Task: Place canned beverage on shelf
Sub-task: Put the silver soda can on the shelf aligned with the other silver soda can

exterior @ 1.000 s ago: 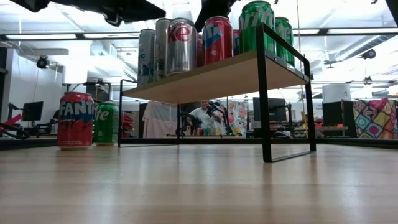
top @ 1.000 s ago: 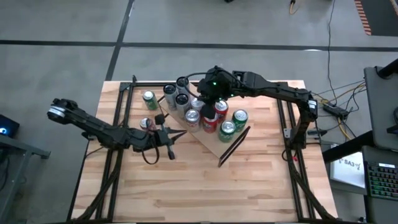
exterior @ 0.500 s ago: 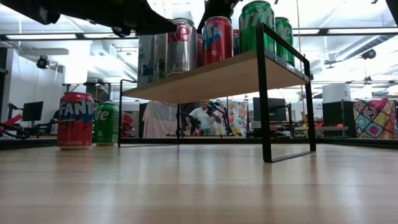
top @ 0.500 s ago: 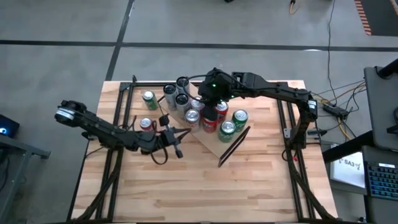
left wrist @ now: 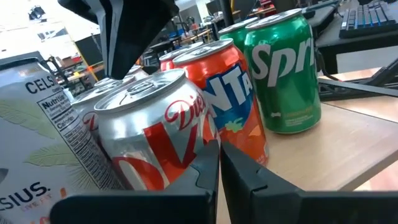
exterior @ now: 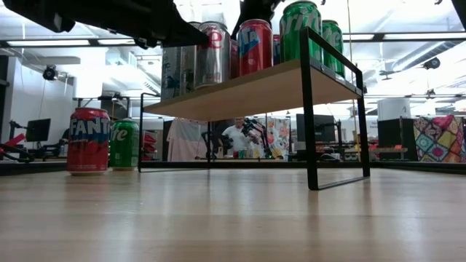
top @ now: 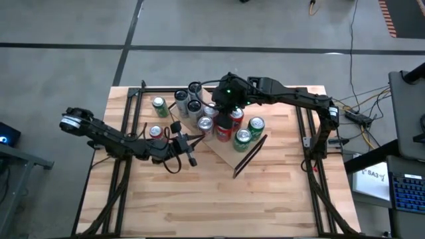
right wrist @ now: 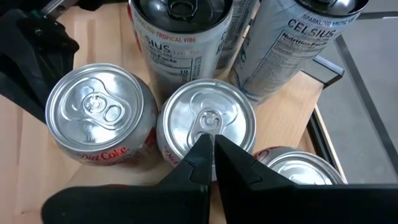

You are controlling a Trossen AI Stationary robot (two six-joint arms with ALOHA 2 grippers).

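**Desk:** What do you have around the shelf?

**Me:** I see the shelf [top: 229,143] sitting near the far middle of the bench [top: 219,199], and it is crowded. On the board I count two green Sprite cans [top: 248,131] at the right end, a red Fanta can [top: 224,130] beside them, a Diet Coke can [top: 205,125], and tall silver Celsius cans [top: 188,101] packed at the far left corner. From the low view they stand upright in a tight row.

**Desk:** Anything off the shelf?

**Me:** Two cans stand on the bench to its left: another Fanta can [exterior: 88,140] and a green can [exterior: 124,144] just behind it. In the high view the Fanta is partly under my left arm.

**Desk:** Tools?

**Me:** My left tool [left wrist: 219,163] has its fingers pressed together with nothing between them, level with the shelf's near-left edge, its tips right at the Diet Coke can. The Fanta and Sprite line up past that can, so the row blocks any way straight in. My right tool [right wrist: 213,149] is also pressed together and empty, hanging over the cluster directly above a silver can top [right wrist: 206,122], with Celsius cans close beyond.
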